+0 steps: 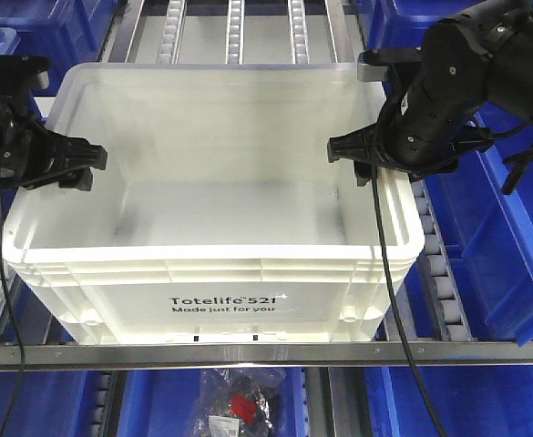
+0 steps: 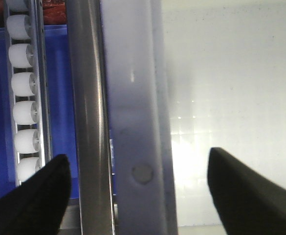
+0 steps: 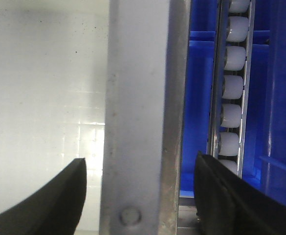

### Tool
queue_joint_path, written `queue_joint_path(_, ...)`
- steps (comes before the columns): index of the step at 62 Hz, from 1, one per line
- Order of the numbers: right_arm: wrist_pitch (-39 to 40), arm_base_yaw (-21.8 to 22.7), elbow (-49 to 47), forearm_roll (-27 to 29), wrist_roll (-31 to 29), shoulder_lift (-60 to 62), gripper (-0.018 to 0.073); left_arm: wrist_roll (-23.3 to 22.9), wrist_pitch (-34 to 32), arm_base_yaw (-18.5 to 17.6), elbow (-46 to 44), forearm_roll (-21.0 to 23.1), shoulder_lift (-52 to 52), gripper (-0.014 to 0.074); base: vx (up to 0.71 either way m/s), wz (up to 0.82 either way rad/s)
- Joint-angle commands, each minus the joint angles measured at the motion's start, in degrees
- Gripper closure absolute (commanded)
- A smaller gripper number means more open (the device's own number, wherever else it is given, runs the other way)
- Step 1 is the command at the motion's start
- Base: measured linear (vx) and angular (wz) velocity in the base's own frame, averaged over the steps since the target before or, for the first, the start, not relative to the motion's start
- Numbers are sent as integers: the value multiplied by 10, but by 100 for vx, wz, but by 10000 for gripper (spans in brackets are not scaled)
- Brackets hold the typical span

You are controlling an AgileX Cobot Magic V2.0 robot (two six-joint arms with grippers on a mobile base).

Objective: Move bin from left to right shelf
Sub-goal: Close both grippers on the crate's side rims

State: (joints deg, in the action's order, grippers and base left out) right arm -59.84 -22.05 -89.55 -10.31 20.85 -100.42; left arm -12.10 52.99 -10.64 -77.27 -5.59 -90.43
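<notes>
The white bin (image 1: 216,314) with black "Totelife 521" print stands on the roller shelf, empty. My left gripper (image 1: 61,168) is open and straddles the bin's left rim, one finger (image 1: 88,159) inside the bin. In the left wrist view the gripper (image 2: 138,156) has the rim (image 2: 135,98) between its spread fingers, not touching. My right gripper (image 1: 366,159) is open and straddles the right rim. In the right wrist view the gripper (image 3: 141,159) has the rim (image 3: 138,98) between its fingers, with gaps on both sides.
Blue bins (image 1: 512,228) stand close on the right and at the far left. Roller tracks (image 1: 234,27) run behind the bin and beside it (image 2: 25,112) (image 3: 233,88). A metal rail (image 1: 266,353) crosses in front. A plastic bag (image 1: 239,405) lies below.
</notes>
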Motion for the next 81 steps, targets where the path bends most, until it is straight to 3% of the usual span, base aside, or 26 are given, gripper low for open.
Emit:
queue_joint_path(1,16,3,-18,-12,-3,25,111,-1,-26,1,-18,2,32,129,0,0)
queue_joint_path(16,18,3,-18,-13,-3,25,111,-1,-8,1,-17,6,37,248,0,0)
queue_joint_path(35,17,3,-18,-13,-4,25,123,-1,-6,1,-17,5,37,332,0,0)
queue_joint_path(54,16,3,-18,-13,-4,25,293,-1,-10,1,-17,4,37,407,0,0)
queue_joint_path(81,16,3,-18,-13,-3,25,498,-1,-11,1,-17,5,39,420,0,0)
